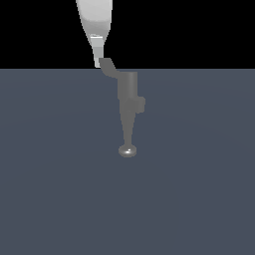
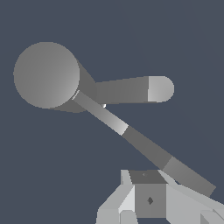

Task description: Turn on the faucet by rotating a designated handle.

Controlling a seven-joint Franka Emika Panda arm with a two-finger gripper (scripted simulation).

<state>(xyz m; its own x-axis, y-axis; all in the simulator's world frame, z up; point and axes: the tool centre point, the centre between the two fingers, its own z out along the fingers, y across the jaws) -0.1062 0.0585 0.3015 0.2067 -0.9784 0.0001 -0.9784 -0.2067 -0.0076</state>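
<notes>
the handle (image 1: 108,66) angles up from the top of the faucet (image 1: 128,102), towards the exterior view's left. the faucet stands on the grey bench (image 1: 50,174) near its middle, its stem ending in a shiny round foot (image 1: 127,151). the claw (image 1: 98,63) hangs just beside the handle's paddle end; i cannot tell how far it is open, or whether it touches.

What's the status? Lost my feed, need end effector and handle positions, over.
End effector at handle tip, open or shut unclear. Handle slants up from top of faucet, toward exterior view's left. Nothing in the way.
</notes>
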